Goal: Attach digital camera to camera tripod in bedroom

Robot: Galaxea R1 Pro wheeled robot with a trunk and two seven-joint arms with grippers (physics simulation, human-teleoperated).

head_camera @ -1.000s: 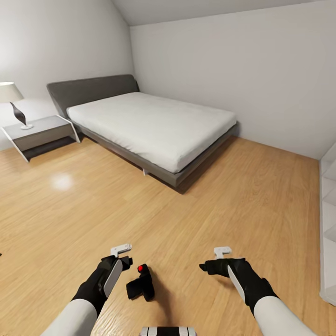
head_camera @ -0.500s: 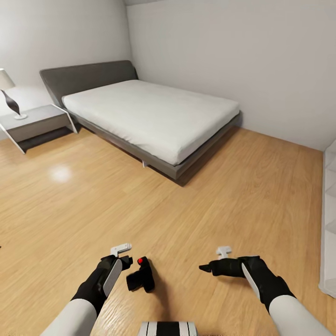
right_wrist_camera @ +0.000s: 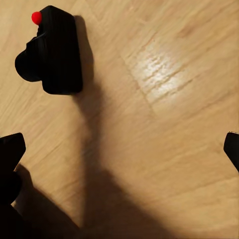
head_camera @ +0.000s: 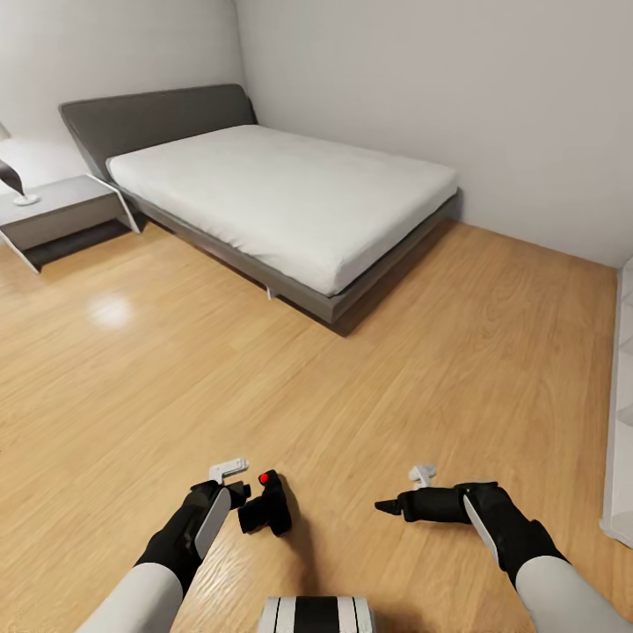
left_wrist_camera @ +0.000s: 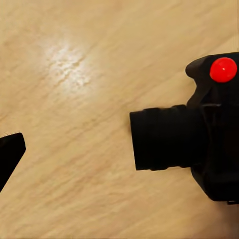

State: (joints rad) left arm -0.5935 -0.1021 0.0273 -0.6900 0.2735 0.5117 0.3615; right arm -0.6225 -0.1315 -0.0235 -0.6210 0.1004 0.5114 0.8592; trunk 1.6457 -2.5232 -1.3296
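A bedroom with a bed on a wood floor. The left gripper is open and empty beside the camera, low in front. The right gripper hangs spread and empty.

A light wood floor runs across the room. On it, far and left of centre, stands a grey-framed bed carrying a bare white mattress. At the far left, a low grey nightstand also stands on the floor, with a lamp base on top. At the right edge a white shelf unit meets the floor. Near centre, a small black camera appears above the floor; whether it rests on the wood cannot be told.
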